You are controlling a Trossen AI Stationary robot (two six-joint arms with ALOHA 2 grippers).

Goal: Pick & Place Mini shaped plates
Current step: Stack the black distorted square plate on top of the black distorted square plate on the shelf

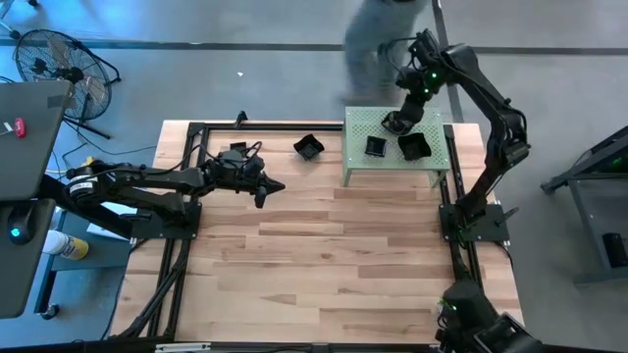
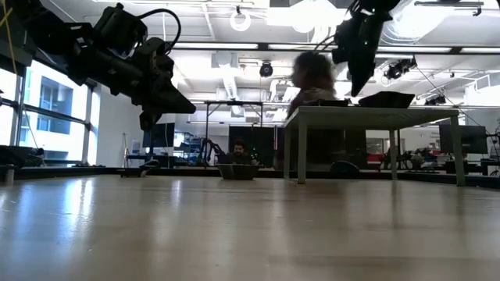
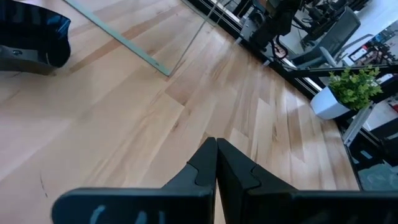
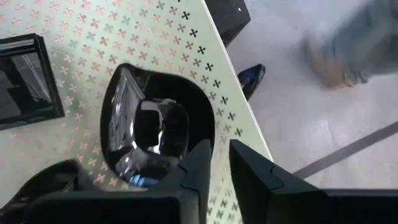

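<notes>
- Three plates (image 1: 413, 145) upper right on stand (image 1: 358, 162); one (image 1: 309, 147) on table.
- Right gripper (image 4: 214, 163) slightly parted at rounded plate (image 4: 155, 127); grip uncertain.
- Left gripper (image 3: 216, 163) closed, empty.
- Plates likely stiff, glossy, slippery: pinch rim.

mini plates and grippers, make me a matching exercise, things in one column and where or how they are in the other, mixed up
Things
1. left gripper
2. right gripper
3. plate off the stand
4. square plate

Places or states
A. lying on the wooden table, beside the green stand
B. fingers parted, at a glossy black plate near the stand's far edge
C. shut and empty, above bare wood
D. on the stand, left of two other plates

Pairs: 1-C, 2-B, 3-A, 4-D
</notes>
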